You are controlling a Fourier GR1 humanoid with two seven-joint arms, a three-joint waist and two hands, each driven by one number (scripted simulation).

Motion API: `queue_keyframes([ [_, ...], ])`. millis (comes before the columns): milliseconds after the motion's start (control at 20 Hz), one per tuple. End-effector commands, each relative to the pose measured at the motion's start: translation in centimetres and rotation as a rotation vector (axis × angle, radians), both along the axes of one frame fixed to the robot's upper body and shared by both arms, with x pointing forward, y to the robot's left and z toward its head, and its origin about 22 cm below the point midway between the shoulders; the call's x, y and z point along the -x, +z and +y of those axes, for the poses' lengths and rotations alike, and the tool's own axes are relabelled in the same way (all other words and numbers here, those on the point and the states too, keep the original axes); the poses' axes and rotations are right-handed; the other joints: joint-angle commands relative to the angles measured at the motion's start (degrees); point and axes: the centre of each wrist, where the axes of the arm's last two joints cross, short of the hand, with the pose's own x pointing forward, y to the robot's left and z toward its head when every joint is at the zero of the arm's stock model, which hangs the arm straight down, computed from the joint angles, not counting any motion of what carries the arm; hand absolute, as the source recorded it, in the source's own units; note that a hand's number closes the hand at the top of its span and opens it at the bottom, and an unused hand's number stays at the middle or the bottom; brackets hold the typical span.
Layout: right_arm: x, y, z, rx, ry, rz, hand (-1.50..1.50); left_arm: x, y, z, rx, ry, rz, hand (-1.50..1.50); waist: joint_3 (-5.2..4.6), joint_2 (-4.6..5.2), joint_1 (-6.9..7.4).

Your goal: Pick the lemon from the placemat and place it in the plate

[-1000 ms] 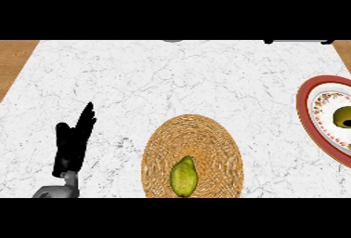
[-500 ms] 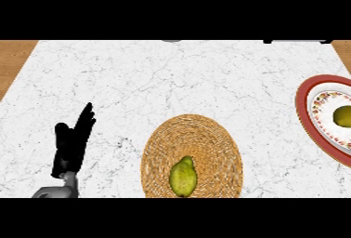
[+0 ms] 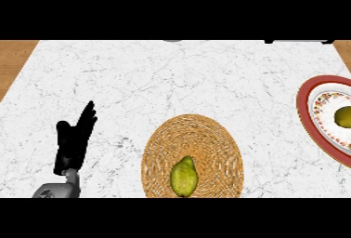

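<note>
A round woven placemat [image 3: 192, 139] lies at the lower middle of the marble counter. On its near part rests a yellow-green, pointed fruit [image 3: 184, 176]. At the right edge stands a white plate [image 3: 306, 109] with a red rim and a patterned band, partly cut off by the view's edge. A yellow lemon [image 3: 343, 116] lies inside the plate. My left hand [image 3: 74, 140] is at the lower left, fingers straight and pointing up, well apart from the placemat. My right hand does not show.
Brown wood strips [image 3: 12, 60] border the white marble counter [image 3: 171, 79] at the left and far right.
The lemon in the plate has stayed in about the same spot. My left hand has not moved.
</note>
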Motion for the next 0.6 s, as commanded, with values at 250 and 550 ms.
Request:
queue_keyframes([
  [250, -0.7, -2.7, 2.0, 0.036, -0.033, 0.017, -1.50, -0.7, 1.4, 0.7, 0.004, -0.003, 0.010, 0.00, -0.03, -0.02, 0.14],
  [550, 1.5, -2.5, 0.3, 0.080, -0.069, 0.055, -1.50, 0.4, -1.0, -0.9, -0.003, -0.001, -0.002, 0.00, -0.03, 0.00, -0.03],
])
